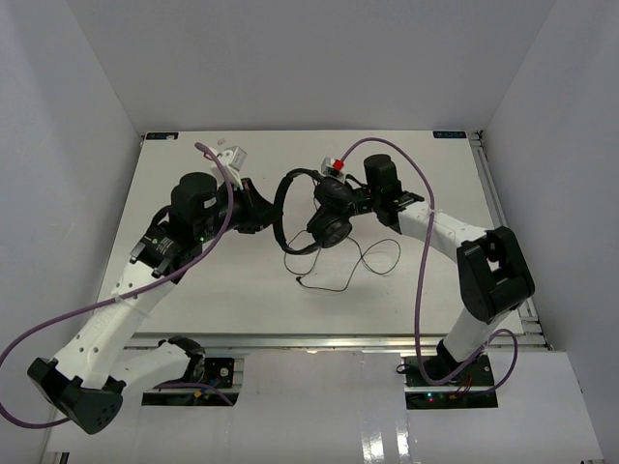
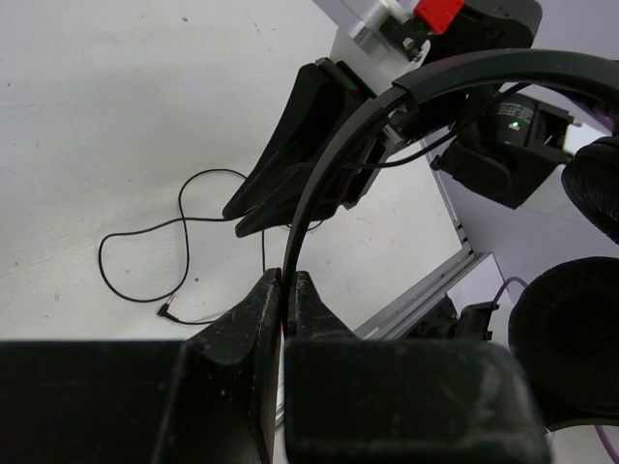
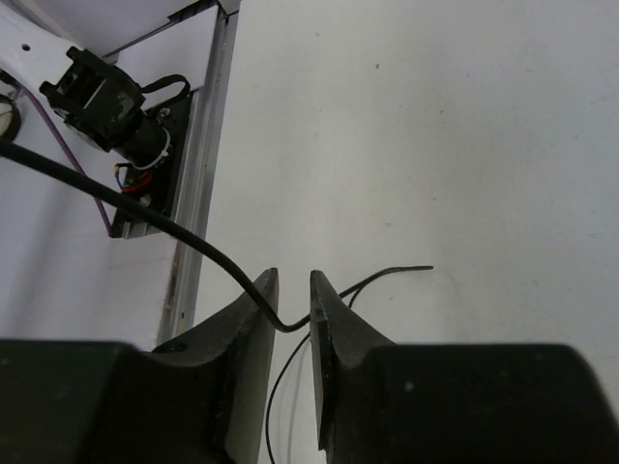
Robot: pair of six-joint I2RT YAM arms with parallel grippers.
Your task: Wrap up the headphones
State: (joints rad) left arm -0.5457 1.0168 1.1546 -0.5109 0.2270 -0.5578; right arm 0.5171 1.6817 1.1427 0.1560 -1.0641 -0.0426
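Note:
The black headphones (image 1: 324,215) hang above the table between my two arms. My left gripper (image 1: 269,211) is shut on the thin headband (image 2: 503,66), pinched at the fingertips (image 2: 261,300) in the left wrist view. Both round earcups (image 2: 571,358) hang to the right. My right gripper (image 1: 350,201) sits just right of the earcups. Its jaws (image 3: 288,290) stand narrowly apart, and the cord (image 3: 145,208) runs across the gap between them. The loose cord (image 1: 372,256) loops on the table and ends in the plug (image 1: 302,280), which also shows in the left wrist view (image 2: 164,309).
An aluminium rail (image 1: 338,340) runs along the table's near edge and also shows in the right wrist view (image 3: 198,145). White walls close in the left, right and back. Purple cables (image 1: 421,251) hang off both arms. An arm base (image 3: 106,92) sits on the near side of the rail.

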